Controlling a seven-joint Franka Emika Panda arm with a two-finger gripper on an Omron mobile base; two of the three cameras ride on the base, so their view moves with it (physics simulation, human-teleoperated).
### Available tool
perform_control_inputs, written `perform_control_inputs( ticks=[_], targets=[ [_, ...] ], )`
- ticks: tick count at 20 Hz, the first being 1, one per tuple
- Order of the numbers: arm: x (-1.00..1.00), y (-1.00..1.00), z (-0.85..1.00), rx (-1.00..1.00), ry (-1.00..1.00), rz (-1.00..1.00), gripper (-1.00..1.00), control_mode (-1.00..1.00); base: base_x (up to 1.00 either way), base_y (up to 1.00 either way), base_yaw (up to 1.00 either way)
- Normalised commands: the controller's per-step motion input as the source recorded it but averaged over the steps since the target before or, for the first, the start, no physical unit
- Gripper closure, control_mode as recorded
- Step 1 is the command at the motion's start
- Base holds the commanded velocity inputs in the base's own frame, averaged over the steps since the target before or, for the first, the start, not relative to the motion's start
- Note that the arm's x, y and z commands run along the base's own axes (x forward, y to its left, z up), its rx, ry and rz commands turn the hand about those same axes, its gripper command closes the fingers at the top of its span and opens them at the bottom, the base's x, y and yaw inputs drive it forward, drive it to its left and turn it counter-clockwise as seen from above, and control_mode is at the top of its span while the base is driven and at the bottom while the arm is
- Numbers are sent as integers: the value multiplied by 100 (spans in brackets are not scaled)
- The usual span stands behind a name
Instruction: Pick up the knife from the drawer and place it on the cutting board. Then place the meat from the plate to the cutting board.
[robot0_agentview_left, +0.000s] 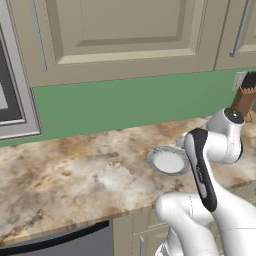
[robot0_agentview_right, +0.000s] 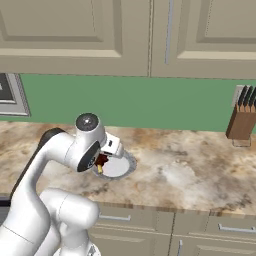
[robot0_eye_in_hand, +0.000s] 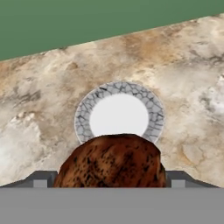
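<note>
- Reddish-brown meat (robot0_eye_in_hand: 111, 161) sits between the tool (robot0_eye_in_hand: 109, 181) jaws, which stand wide around it; it appears held, lifted clear of the plate.
- Roundish lump, its long axis out between the jaws; pale yellow bone end pointing toward the counter's front edge.
- Grey-rimmed plate (robot0_eye_in_hand: 155, 114) lies just beyond and below the tool, on the marbled counter (robot0_eye_in_hand: 192, 65).
- Risk: a shallow grip could let the lump slip during the carry.
</note>
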Motion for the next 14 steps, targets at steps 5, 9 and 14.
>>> perform_control_inputs(
  ticks=[5, 9, 14],
  targets=[
    [-56, 2, 45, -2, 0, 1, 100, -100, 0, 0, 0],
    [-51, 1, 17, -6, 0, 0, 100, -100, 0, 0, 0],
    [-34, 7, 12, -5, 0, 0, 100, -100, 0, 0, 0]
  ],
)
